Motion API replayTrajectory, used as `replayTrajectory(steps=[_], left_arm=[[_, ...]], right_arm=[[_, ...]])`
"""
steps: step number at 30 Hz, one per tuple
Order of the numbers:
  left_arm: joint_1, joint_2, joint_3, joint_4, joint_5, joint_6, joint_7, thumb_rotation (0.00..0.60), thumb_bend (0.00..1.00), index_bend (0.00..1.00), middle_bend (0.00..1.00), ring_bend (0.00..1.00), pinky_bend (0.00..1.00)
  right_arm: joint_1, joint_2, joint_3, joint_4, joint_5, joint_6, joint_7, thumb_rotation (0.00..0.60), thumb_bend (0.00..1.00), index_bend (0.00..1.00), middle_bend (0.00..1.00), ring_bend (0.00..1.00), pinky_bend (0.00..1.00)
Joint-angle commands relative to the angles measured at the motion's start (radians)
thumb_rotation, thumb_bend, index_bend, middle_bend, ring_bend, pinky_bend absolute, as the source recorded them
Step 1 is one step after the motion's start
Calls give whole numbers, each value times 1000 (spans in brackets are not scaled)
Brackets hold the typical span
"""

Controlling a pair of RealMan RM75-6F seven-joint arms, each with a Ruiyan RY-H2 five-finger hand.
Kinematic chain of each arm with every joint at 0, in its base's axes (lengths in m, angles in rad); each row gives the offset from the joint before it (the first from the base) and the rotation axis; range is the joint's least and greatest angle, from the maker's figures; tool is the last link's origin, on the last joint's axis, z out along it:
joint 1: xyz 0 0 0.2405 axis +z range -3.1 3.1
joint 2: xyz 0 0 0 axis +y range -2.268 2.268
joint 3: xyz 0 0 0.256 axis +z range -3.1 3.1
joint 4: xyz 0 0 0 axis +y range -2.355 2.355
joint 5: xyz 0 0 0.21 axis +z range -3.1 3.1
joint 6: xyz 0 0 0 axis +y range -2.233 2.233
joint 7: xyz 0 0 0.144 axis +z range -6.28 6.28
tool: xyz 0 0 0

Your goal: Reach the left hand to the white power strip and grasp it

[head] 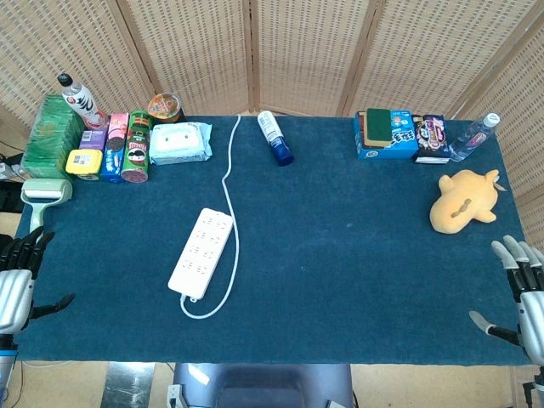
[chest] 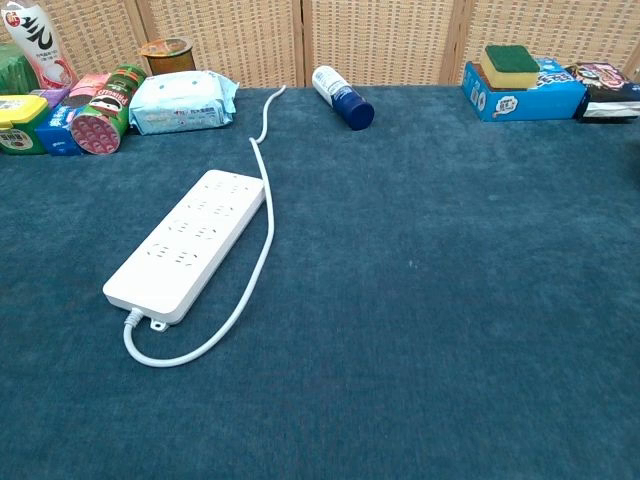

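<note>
fingers of the left hand are spread and hold nothing, at the table's left edge — well apart from the white power strip. the strip lies flat left of centre, its cord looping round the near end. the right hand is spread too — empty, at the right edge.

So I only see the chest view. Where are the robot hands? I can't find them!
Observer: The left robot hand sits at the table's left edge, holding nothing.
Operator: Is it near the power strip?
Observer: No. The power strip lies well to its right, untouched.
Operator: And the other one?
Observer: The right robot hand is at the right edge, fingers apart, below a yellow plush toy.
</note>
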Motion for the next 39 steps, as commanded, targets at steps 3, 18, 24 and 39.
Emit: replayTrajectory(steps=[3, 18, 24, 39], left_arm=[[0, 1, 0, 1, -1, -2, -1, 600, 85, 0, 0, 0, 0], [-12, -20, -13, 29, 18, 4, -21, 600, 121, 0, 403, 302, 188], [-32, -72, -14, 61, 33, -17, -63, 600, 410, 0, 1000, 1000, 991], [-103, -193, 32, 6, 9, -180, 77, 600, 531, 264, 1000, 1000, 1000]], right_arm=[[0, 0, -1, -1, -1, -1, -2, 600, 0, 0, 10, 0, 0], [3, -3, 0, -2, 1, -6, -9, 600, 0, 0, 10, 0, 0], [-1, 0, -1, -5, -5, 2, -3, 600, 0, 0, 10, 0, 0], [0, 5, -2, -2, 1, -4, 14, 600, 0, 0, 10, 0, 0]])
